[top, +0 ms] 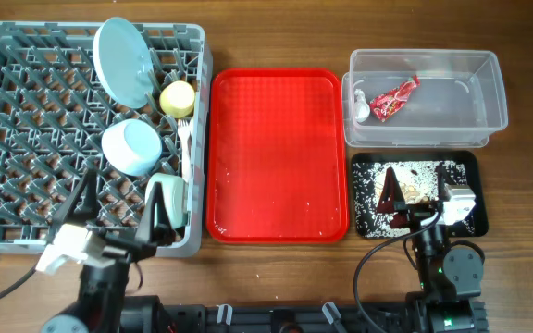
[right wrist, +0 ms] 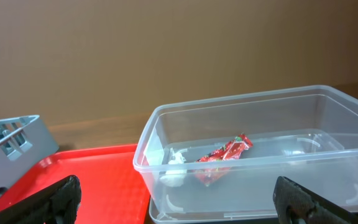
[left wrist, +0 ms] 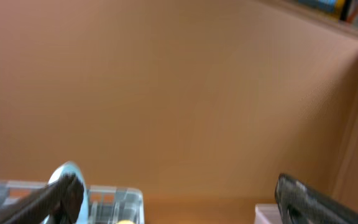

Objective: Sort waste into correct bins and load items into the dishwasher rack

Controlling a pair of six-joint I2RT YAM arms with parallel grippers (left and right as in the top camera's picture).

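Observation:
The grey dishwasher rack (top: 26, 139) at the left holds the light blue plate (top: 123, 60) on edge, the yellow cup (top: 178, 97), the light blue bowl (top: 132, 146), the mint green bowl (top: 167, 199) and white cutlery (top: 186, 148). The clear tub (top: 489, 92) holds the red wrapper (top: 396, 97) and the white tissue (top: 362, 106). The black tray (top: 364, 199) holds rice scraps (top: 419, 180). My left gripper (top: 121, 199) is open and empty over the rack's near edge. My right gripper (top: 417, 185) is open and empty above the black tray. The right wrist view shows the tub (right wrist: 229, 102), wrapper (right wrist: 222, 155) and tissue (right wrist: 176, 171) ahead of the right gripper (right wrist: 182, 205).
The flat red serving tray (top: 278, 153) lies between rack and bins, with nothing on it; it also shows in the right wrist view (right wrist: 92, 180). The left wrist view, past the left gripper (left wrist: 179, 208), shows mostly brown wall, the plate (left wrist: 67, 177) and rack edge (left wrist: 117, 199).

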